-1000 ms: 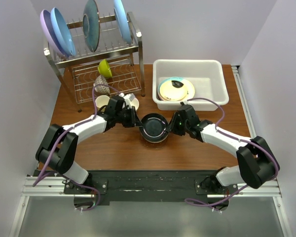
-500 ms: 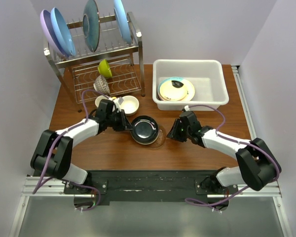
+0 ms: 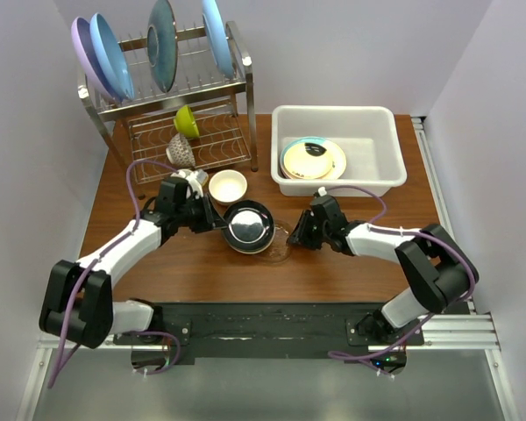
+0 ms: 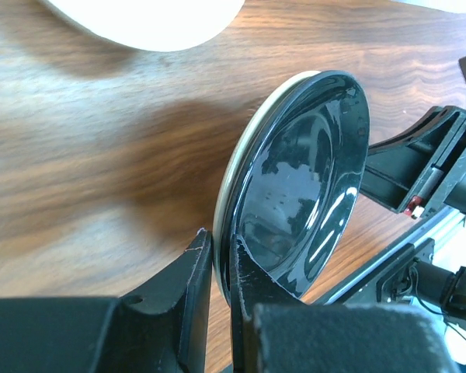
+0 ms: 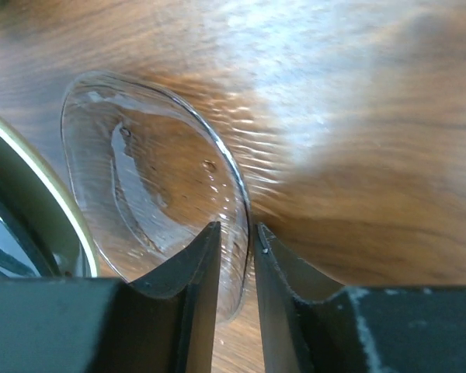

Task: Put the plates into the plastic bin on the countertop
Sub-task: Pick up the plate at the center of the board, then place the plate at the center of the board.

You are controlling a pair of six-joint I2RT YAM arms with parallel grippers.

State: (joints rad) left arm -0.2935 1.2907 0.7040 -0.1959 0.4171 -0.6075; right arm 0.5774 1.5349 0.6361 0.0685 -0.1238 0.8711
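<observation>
My left gripper (image 3: 212, 221) (image 4: 221, 250) is shut on the rim of a glossy black plate (image 3: 249, 226) (image 4: 311, 186), held tilted just above the countertop (image 3: 193, 263). A clear glass plate (image 3: 280, 246) (image 5: 155, 179) lies right of it, partly under the black plate's edge. My right gripper (image 3: 294, 234) (image 5: 237, 233) is closing on the glass plate's right rim, one finger on each side. The white plastic bin (image 3: 386, 153) stands at the back right. A teal-and-cream plate (image 3: 313, 159) lies inside it.
A steel wire rack (image 3: 180, 105) at the back left holds upright blue, lilac and dark teal plates (image 3: 162, 44), a green cup and a patterned cup. A small cream bowl (image 3: 227, 186) sits just behind the black plate. White walls close in on both sides.
My left arm has drawn the black plate to the left, off the glass plate, which now shows. My right gripper has shifted slightly left, staying at the glass plate's rim.
</observation>
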